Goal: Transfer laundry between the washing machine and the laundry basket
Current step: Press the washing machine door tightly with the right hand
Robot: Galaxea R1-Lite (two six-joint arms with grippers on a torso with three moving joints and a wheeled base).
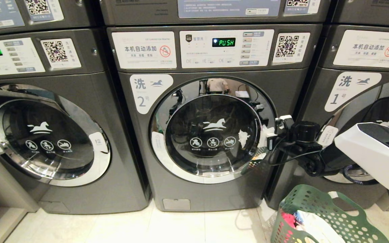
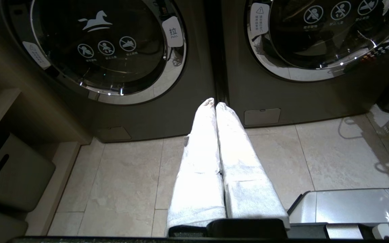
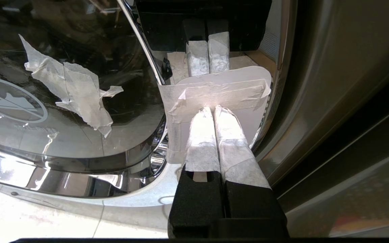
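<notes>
Straight ahead, the washing machine (image 1: 211, 135) stands with its round door (image 1: 211, 131) closed. Right of it on the floor, the green laundry basket (image 1: 319, 219) holds clothes. Fingers pressed together, the right gripper (image 3: 213, 111) touches the door's taped handle (image 3: 214, 94); the left gripper (image 2: 214, 104), also closed and empty, hangs above the tiles.

The drum is blocked by the closed washer door (image 1: 211, 131). Free tiled floor (image 1: 181, 226) is seen before the machines. On the right side, the way is narrowed by the laundry basket (image 1: 319, 216).
</notes>
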